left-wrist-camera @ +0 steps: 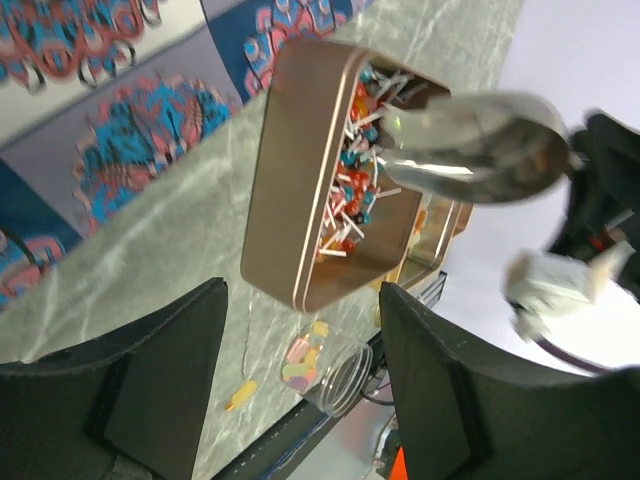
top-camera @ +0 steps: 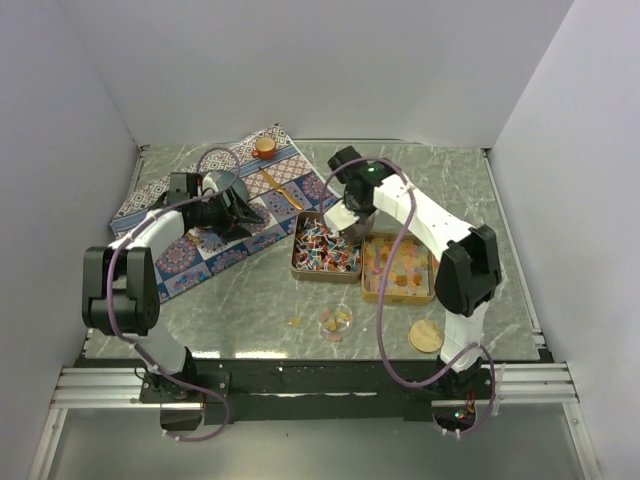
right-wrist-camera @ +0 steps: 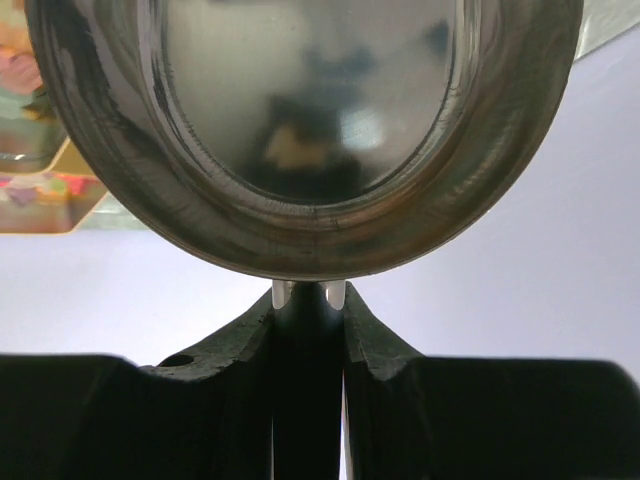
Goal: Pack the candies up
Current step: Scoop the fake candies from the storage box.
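We find candies point(top-camera: 325, 248) in a tin point(top-camera: 322, 279), a scoop point(left-wrist-camera: 480, 150) over it, a second tin point(top-camera: 398, 299) just right, cloth point(top-camera: 170, 265) left, disc point(top-camera: 425, 336) in front.

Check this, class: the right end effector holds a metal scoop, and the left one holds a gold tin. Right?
No. The left end effector is open and holds nothing; a gold tin lies on the table beyond it, per the left wrist view. The right end effector does hold the metal scoop.
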